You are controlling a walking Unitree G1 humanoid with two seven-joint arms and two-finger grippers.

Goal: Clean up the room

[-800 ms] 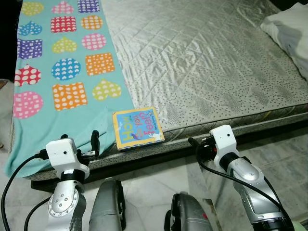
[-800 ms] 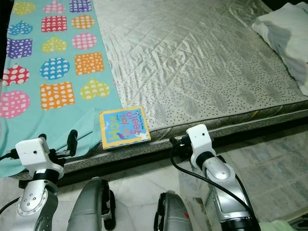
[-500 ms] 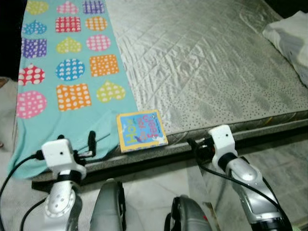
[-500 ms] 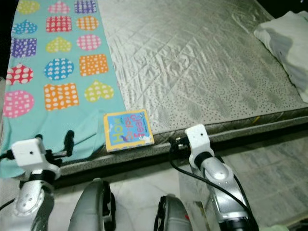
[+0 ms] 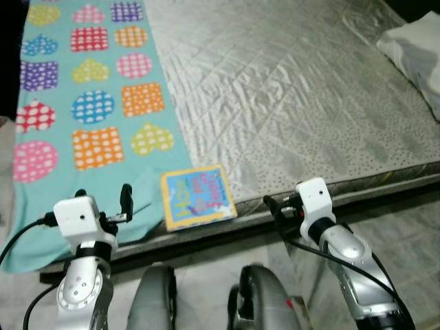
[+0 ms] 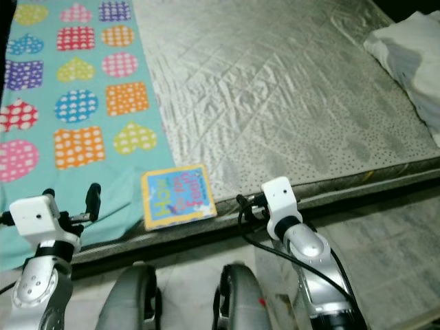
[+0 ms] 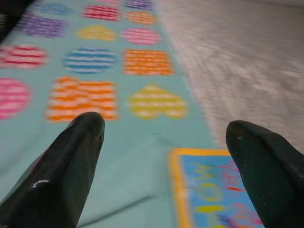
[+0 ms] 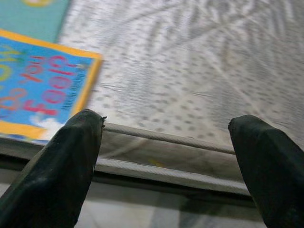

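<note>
At mattress edge (image 5: 357, 180): book (image 5: 197, 196), between open left fingers (image 7: 71, 161), right fingers (image 8: 61, 175).

Bed (image 5: 295, 89): grey quilted mattress. On it: turquoise blanket (image 5: 82, 103) with dotted hearts, circles, squares; blue yellow-bordered picture book (image 5: 198, 197) at the near edge; white pillow (image 5: 418, 58).

Both arms raised forward, low; left gripper (image 7: 164, 142) fingers spread wide, right gripper (image 8: 166, 142) fingers spread wide
</note>
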